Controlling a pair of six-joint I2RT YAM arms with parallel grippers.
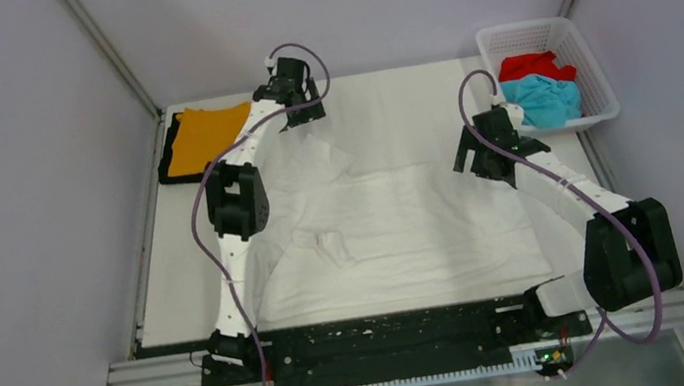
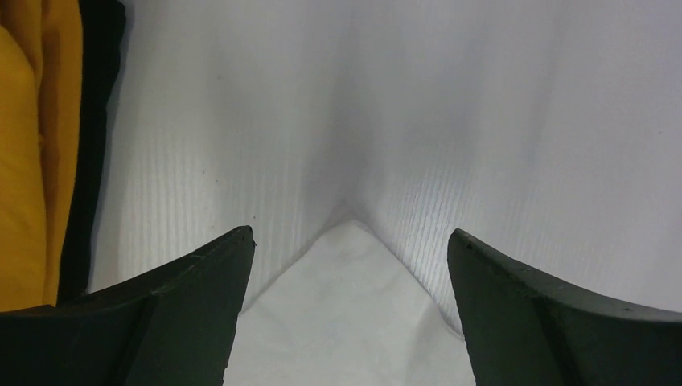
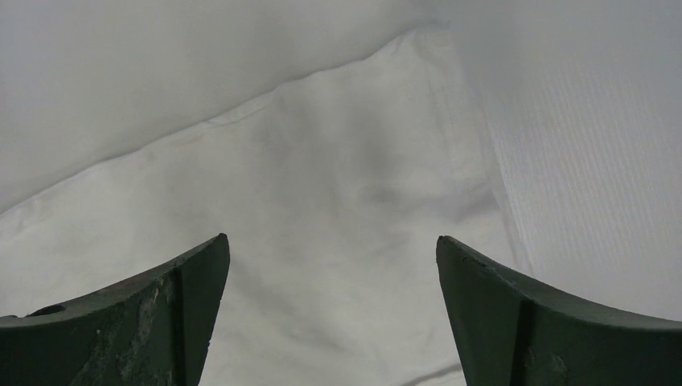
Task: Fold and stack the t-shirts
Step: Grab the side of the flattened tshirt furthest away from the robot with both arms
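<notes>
The orange t-shirt (image 1: 207, 134) lies left of the left gripper (image 2: 351, 235), whose jaws gape wide and empty, a white t-shirt (image 1: 423, 222) corner between them. The right gripper (image 3: 331, 240), equally wide and empty, hovers over that shirt's edge. The red t-shirt (image 1: 530, 66) and teal t-shirt (image 1: 547, 99) sit in the basket (image 1: 522, 28) to its right.

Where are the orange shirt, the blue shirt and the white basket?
orange shirt (image 1: 205, 134), top view, middle of its folded face.
teal shirt (image 1: 547, 99), top view, middle of the crumpled heap.
basket (image 1: 526, 33), top view, far lattice wall.
</notes>
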